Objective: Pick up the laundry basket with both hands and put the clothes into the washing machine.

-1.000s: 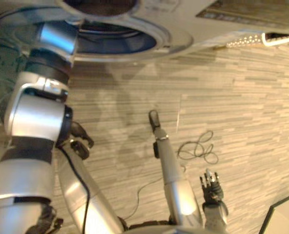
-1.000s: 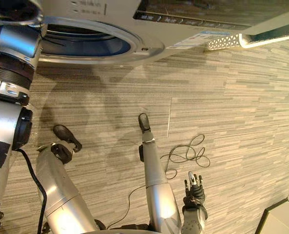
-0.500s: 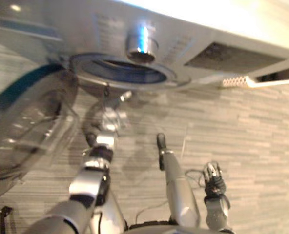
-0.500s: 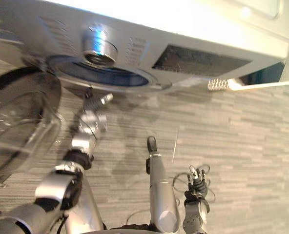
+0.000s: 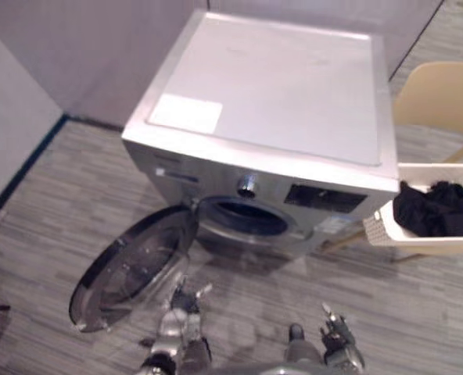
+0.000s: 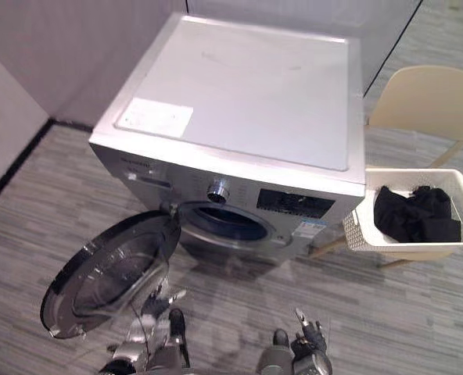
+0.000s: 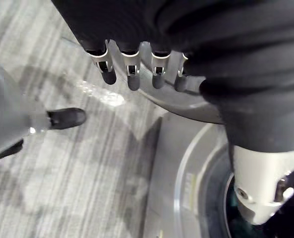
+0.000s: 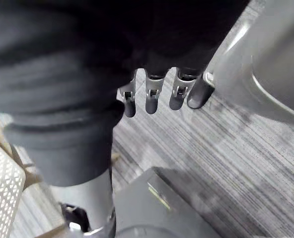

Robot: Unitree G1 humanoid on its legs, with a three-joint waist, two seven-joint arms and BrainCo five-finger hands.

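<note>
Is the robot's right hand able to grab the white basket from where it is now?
Probably not yet. The right hand hangs open, low before the washing machine, well apart from the basket beside it. Only floor lies between.

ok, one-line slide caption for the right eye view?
Washing machine with door swung open, laundry basket of dark clothes at its right; left hand and right hand open, empty.
</note>
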